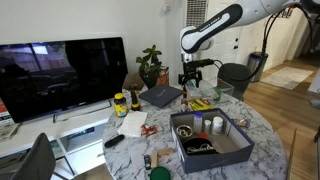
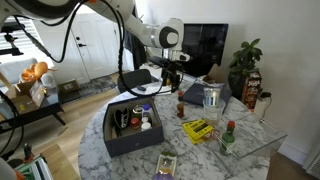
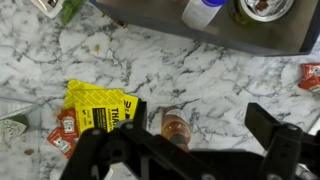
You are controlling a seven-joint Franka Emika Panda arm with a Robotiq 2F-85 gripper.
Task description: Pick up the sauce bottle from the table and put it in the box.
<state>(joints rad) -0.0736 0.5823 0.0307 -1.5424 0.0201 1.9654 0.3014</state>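
Sauce bottle [image 3: 176, 128]: small, slim, reddish-brown body. It stands upright on the marble just outside the box. In the wrist view it shows from above in the gap between the gripper's two fingers, nearer the finger on the yellow packet's side. In an exterior view [image 2: 181, 108] it stands directly below the gripper, apart from it.

Table [image 3: 230, 85]: round, white marble with grey veining. It carries every item listed here.

Box [image 1: 215, 153]: large, shallow, dark grey-blue, with low walls. It holds several small containers. One wall runs along the top of the wrist view, near the bottle.

Gripper [image 3: 197, 112]: fingers spread wide, holding nothing. It hangs over the bottle, pointing down at the table.

Yellow packet [image 3: 98, 105]: flat, with black print. It lies on the marble just beside the bottle.

Red sachets [image 3: 65, 135]: small and flat, lying beside the yellow packet.
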